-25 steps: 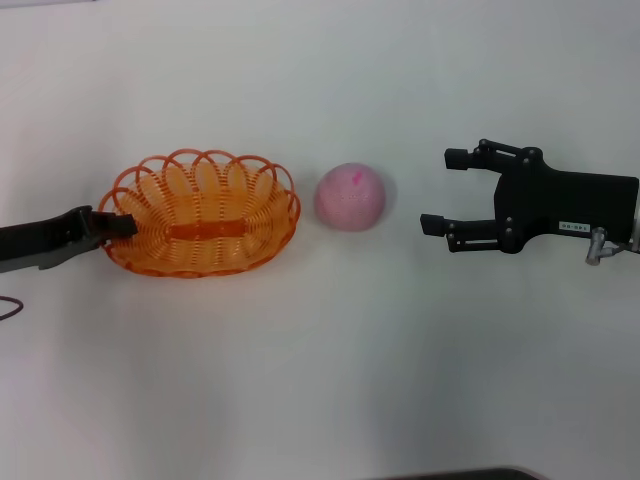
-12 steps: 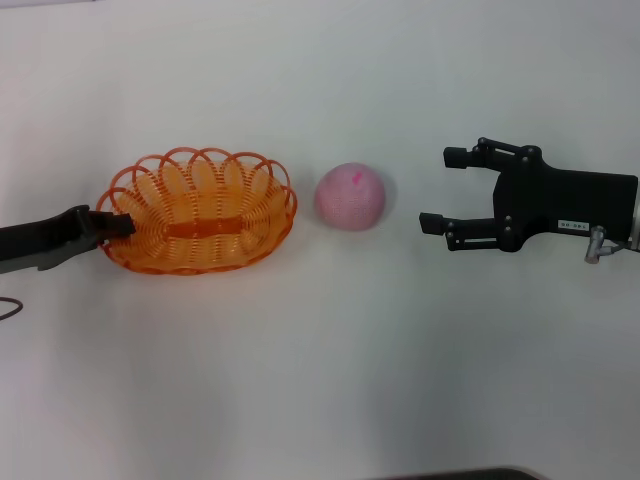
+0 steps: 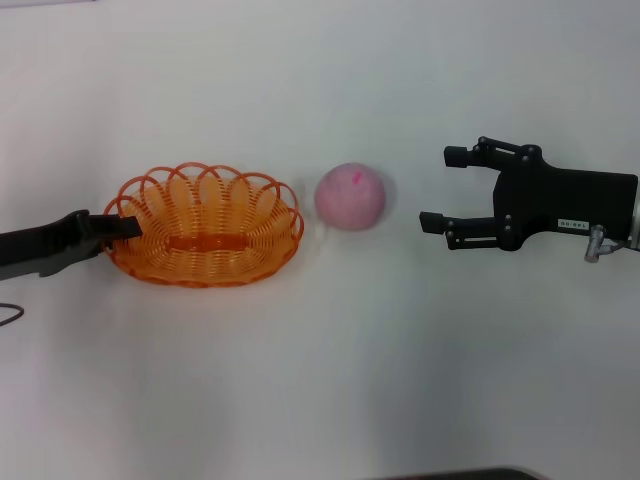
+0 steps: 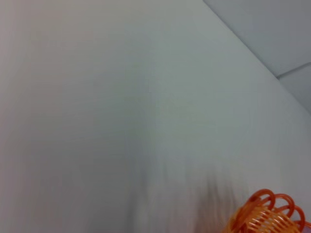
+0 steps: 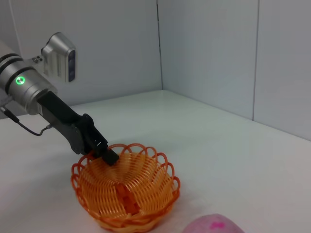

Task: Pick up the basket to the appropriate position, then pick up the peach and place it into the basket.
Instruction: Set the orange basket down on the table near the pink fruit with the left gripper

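Note:
The orange wire basket [image 3: 205, 228] sits on the white table, left of centre; it also shows in the left wrist view [image 4: 265, 216] and the right wrist view [image 5: 126, 194]. My left gripper [image 3: 125, 228] is shut on the basket's left rim, as the right wrist view [image 5: 108, 155] shows. The pale-pink peach [image 3: 351, 196] lies on the table just right of the basket, apart from it; its top shows in the right wrist view [image 5: 214, 224]. My right gripper [image 3: 443, 189] is open and empty, a short way right of the peach, fingers pointing at it.
A dark cable loop [image 3: 8, 308] lies at the table's left edge. Grey wall panels [image 5: 209, 53] stand behind the table. The table's front edge [image 3: 460, 474] shows at the bottom.
The basket, held by my left gripper, has shifted slightly toward the near side. The peach and my right gripper have not moved.

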`<move>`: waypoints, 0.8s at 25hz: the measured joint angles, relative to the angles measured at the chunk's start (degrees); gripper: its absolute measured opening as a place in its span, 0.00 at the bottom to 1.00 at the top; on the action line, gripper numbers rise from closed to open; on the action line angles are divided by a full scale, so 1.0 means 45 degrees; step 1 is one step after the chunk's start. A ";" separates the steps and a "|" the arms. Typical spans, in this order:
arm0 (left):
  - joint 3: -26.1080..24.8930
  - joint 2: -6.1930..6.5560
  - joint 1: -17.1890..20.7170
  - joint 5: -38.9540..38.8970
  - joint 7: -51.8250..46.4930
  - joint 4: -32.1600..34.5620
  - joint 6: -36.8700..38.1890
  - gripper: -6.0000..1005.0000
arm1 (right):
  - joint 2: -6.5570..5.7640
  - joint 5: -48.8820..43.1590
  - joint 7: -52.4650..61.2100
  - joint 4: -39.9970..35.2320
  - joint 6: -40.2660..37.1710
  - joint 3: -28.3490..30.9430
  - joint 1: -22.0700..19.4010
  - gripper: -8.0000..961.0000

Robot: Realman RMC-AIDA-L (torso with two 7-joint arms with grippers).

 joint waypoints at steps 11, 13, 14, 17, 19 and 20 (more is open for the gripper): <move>-0.0068 0.0041 0.0328 -0.0108 0.0018 0.0054 0.0350 0.34 | 0.0000 0.0000 0.0000 0.0000 0.0091 0.0016 0.0002 0.92; -0.0177 0.0045 0.0345 -0.0243 0.0122 0.0087 0.0436 0.37 | 0.0001 0.0000 0.0000 0.0000 0.0098 0.0053 0.0012 0.92; -0.0216 0.0056 0.0347 -0.0355 0.0222 0.0092 0.0526 0.39 | 0.0000 0.0000 0.0000 0.0000 0.0100 0.0081 0.0020 0.92; -0.0252 0.0135 0.0349 -0.0979 0.0652 0.0103 0.0988 0.44 | 0.0000 0.0001 0.0000 0.0000 0.0102 0.0128 0.0036 0.92; -0.0302 0.0199 0.0348 -0.1373 0.0882 0.0121 0.1307 0.45 | 0.0000 0.0000 0.0000 -0.0001 0.0103 0.0134 0.0039 0.92; -0.0312 0.0214 0.0346 -0.1425 0.0907 0.0129 0.1350 0.46 | 0.0000 0.0000 0.0000 0.0000 0.0103 0.0135 0.0040 0.92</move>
